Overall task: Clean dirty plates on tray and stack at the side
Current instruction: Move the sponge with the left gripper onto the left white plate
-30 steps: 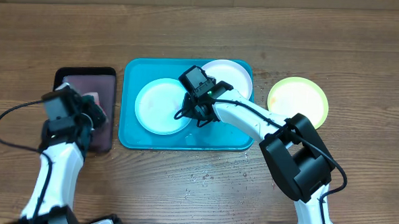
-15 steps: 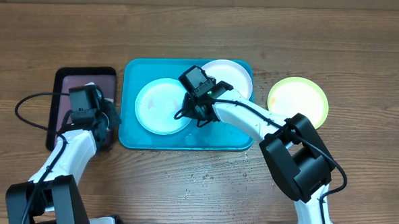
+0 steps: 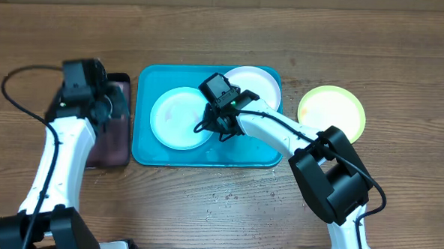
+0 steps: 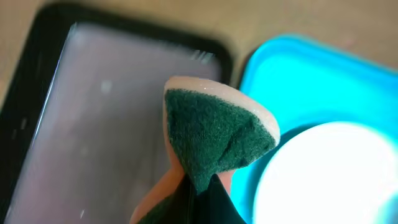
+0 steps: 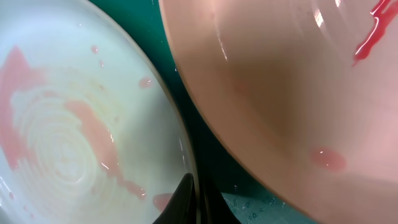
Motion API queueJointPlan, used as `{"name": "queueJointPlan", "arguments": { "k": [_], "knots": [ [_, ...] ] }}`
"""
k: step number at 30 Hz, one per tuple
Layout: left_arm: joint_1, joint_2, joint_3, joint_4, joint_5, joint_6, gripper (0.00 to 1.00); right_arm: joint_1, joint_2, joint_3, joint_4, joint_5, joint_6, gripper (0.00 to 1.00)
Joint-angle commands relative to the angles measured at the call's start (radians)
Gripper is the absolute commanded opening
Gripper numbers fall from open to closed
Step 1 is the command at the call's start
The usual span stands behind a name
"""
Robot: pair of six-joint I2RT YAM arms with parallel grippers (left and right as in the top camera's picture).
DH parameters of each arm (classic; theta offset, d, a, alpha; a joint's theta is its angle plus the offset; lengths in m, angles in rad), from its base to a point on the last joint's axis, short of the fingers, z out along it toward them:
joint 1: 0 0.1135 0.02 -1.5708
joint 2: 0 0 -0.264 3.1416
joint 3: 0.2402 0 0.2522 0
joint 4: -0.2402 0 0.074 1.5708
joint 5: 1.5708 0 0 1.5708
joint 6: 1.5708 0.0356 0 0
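The teal tray holds a light blue plate with red smears and a white plate with a red streak. A yellow-green plate lies on the bare wood to the right of the tray. My right gripper is shut on the light blue plate's right rim, one finger inside it and one outside. My left gripper hovers over the far end of the black tray, shut on a green-faced sponge with a pale pink back.
The black-rimmed tray with a pinkish inside lies just left of the teal tray. Water drops speckle the wood in front of the teal tray. A cable loops out left of the left arm.
My left arm has swung from the near part of the black tray to its far end, carrying the sponge. The right arm and all the plates have stayed put.
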State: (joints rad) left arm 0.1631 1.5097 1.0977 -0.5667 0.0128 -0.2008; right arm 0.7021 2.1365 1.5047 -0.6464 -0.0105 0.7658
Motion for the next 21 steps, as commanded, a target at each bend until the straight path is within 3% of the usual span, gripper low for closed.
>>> {"name": "queueJointPlan", "arguments": {
  "k": [1,10,21],
  "knots": [
    [-0.020,0.003,0.038,-0.005,0.148,0.029,0.04,0.004,0.015,-0.011,-0.019,0.028,-0.015,0.04],
    [-0.182,0.031,0.029,-0.002,0.183,0.110,0.04,0.004,0.015,-0.011,-0.017,0.028,-0.015,0.04],
    [-0.312,0.215,0.029,0.003,0.178,0.036,0.04,0.005,0.015,-0.011,-0.017,0.028,-0.015,0.04]
  ]
}}
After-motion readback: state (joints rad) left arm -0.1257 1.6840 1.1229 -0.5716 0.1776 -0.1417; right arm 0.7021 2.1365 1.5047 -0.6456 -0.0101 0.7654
